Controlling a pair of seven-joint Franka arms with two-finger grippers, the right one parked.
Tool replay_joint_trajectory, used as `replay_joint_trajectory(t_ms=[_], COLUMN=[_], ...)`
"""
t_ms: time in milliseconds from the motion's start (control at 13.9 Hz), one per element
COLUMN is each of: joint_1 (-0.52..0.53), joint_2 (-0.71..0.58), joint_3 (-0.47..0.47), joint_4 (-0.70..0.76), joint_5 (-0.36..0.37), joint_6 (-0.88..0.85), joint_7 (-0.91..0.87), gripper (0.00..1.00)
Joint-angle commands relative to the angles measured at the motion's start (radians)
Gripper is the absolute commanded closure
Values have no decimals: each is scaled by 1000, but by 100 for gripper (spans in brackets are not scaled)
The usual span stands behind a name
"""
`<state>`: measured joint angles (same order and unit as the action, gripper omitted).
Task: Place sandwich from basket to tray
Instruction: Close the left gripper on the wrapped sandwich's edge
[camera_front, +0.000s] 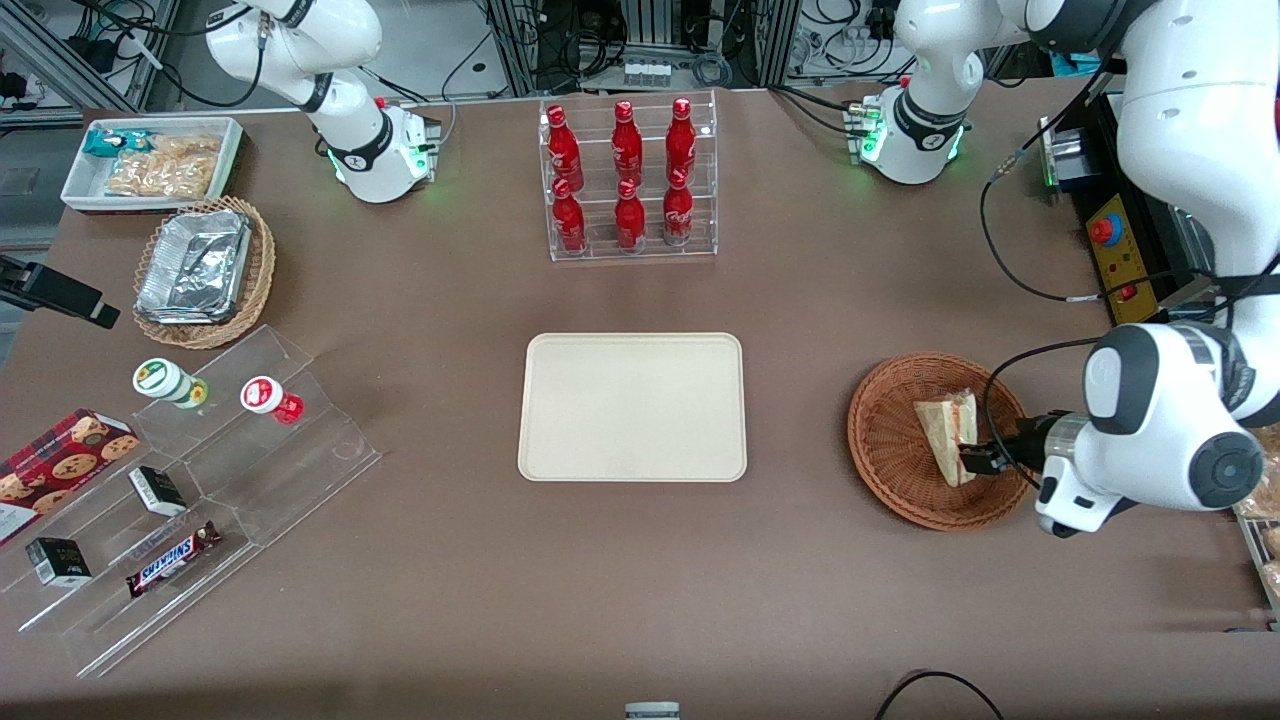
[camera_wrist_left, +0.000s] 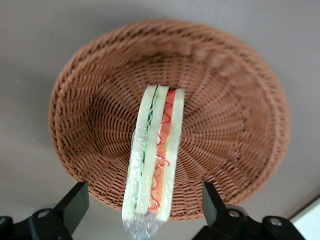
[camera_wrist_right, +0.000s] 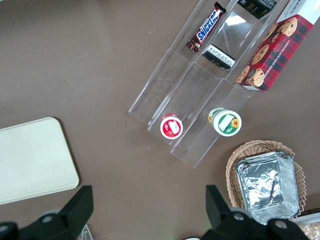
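Observation:
The sandwich, a wrapped wedge of pale bread with orange-red and green layers, lies in the round reddish-brown wicker basket toward the working arm's end of the table. My left gripper is well above the basket's right part, not yet down at the sandwich. In the left wrist view the sandwich stands on edge in the basket, and the gripper is open with one black finger on each side of it, both apart from it. The cream-beige tray lies bare at the table's middle.
A clear rack of red bottles stands farther from the camera than the tray. Toward the parked arm's end are a tan wicker basket with foil containers, a white bin of snack packets and clear stepped shelves with snacks.

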<state>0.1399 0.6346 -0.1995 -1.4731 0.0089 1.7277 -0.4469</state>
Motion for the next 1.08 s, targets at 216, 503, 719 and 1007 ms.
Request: replay_joint_trajectory(t_ms=[216, 503, 719, 1007], joint_1=[6, 1, -6, -6], joint_2=[0, 19, 34, 39], joint_3=[3, 3, 2, 2], joint_4=[-59, -59, -59, -76], joint_5=[-6, -6, -6, -4], joint_6=[6, 53, 66, 69], joint_7=[14, 14, 36, 56], gripper=[0, 0, 0, 0])
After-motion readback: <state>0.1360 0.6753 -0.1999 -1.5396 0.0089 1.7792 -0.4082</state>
